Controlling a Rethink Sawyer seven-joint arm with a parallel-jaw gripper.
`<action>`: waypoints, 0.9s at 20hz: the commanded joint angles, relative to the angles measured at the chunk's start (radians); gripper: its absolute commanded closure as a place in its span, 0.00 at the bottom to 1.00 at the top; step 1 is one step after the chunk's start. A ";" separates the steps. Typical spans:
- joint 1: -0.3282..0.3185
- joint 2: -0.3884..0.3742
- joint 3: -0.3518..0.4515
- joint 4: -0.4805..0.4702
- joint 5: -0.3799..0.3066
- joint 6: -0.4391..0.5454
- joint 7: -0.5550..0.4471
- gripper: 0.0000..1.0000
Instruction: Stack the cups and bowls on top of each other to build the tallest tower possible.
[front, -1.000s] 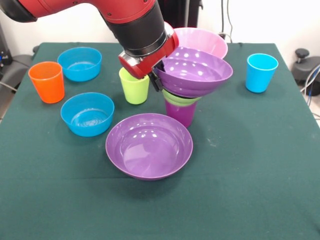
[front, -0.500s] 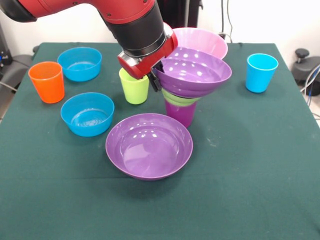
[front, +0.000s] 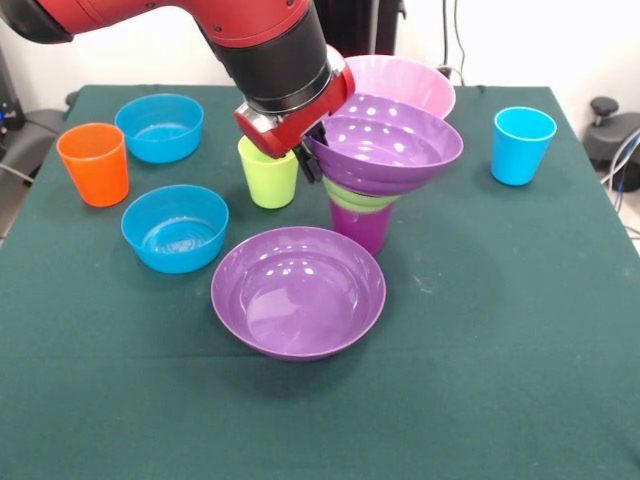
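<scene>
Your jaws look clamped on the left rim of the purple bowl (front: 385, 150), though the wrist hides them. Since a second ago that bowl has stayed tilted on the green bowl (front: 352, 198) and purple cup (front: 362, 226); it's nearly seated. The green desk (front: 500, 330) stands before a white wall.

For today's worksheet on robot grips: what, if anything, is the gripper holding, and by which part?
The gripper meets the left rim of the upper wide purple bowl atop the tower; whether it actually grips cannot be told.

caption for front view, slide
Claw at purple bowl rim atop green bowl on purple cup.
</scene>
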 joint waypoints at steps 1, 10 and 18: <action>0.044 -0.005 -0.060 0.007 -0.079 0.037 -0.249 1.00; 0.050 0.002 -0.064 -0.003 -0.076 0.045 -0.246 1.00; 0.052 0.004 -0.070 -0.004 -0.086 0.042 -0.253 1.00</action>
